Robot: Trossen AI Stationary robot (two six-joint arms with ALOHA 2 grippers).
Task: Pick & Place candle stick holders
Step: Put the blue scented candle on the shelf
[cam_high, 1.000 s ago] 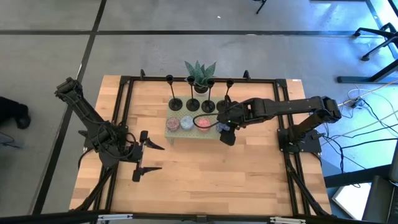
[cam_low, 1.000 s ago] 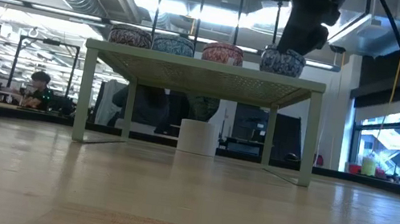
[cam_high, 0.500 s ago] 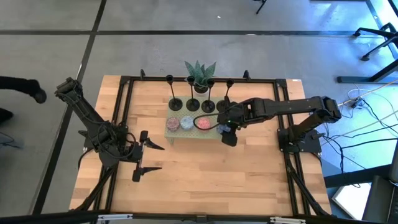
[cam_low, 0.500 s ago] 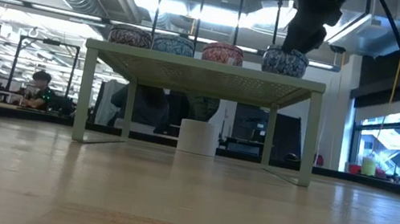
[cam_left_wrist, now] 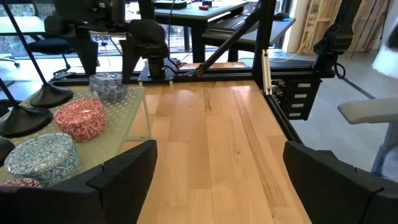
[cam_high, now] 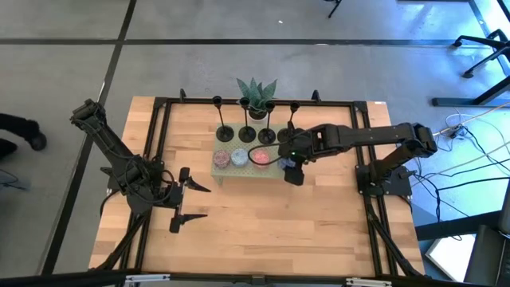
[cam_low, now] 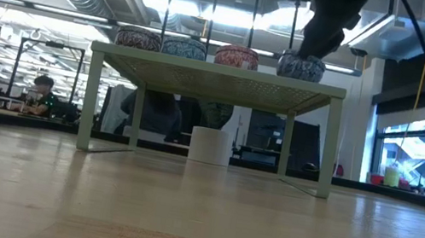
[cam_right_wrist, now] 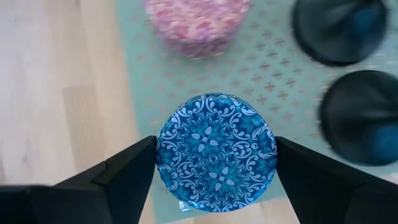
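Four black candle stick holders (cam_high: 246, 133) stand in a row by their round bases on the far part of a pale green shelf (cam_high: 247, 171). Their stems show in the low view (cam_low: 214, 7), and two bases show in the right wrist view (cam_right_wrist: 364, 118). My right gripper (cam_high: 292, 169) points down over a blue patterned round tin (cam_right_wrist: 216, 149) at the shelf's right end, open, with one finger on either side of the tin's top. My left gripper (cam_high: 195, 201) hangs open and empty over the table's left part. My right gripper's fingers (cam_right_wrist: 134, 168) stand close against the near and far sides of the blue tin's rim (cam_right_wrist: 163, 152), coming from above. I cannot tell whether they touch it. The tin sits flat on the shelf (cam_low: 301, 65).
Three more round tins (cam_high: 238, 157) stand in a row on the shelf's near part, left of the blue one. A potted plant (cam_high: 256, 92) stands behind the holders. A black frame (cam_high: 159, 119) runs around the table. Bare wood lies in front of the shelf.
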